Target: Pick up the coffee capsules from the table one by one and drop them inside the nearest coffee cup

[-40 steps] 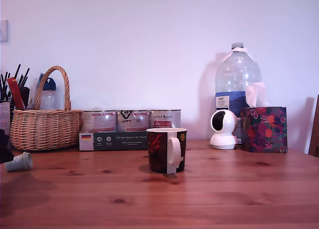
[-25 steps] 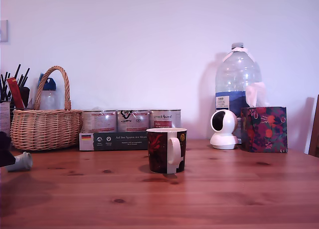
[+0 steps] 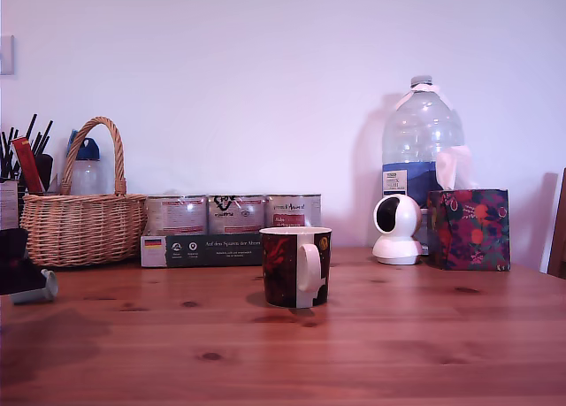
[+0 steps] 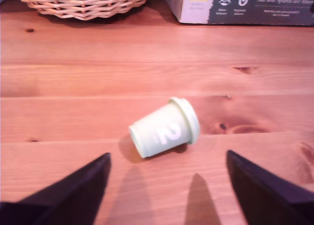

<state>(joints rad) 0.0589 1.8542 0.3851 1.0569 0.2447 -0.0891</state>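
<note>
Capsule [image 4: 165, 128] on its side, more hidden vs earlier; gripper [image 4: 167, 186] advanced, spread wide.

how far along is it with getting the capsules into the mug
Nothing looks done yet, though the coffee cup's inside is hidden from view. In hand: the open claw is lined up in front of a mint-green capsule lying on its side on the table, not gripping it. Left: grasp it, carry it to the cup and drop it in.
</note>
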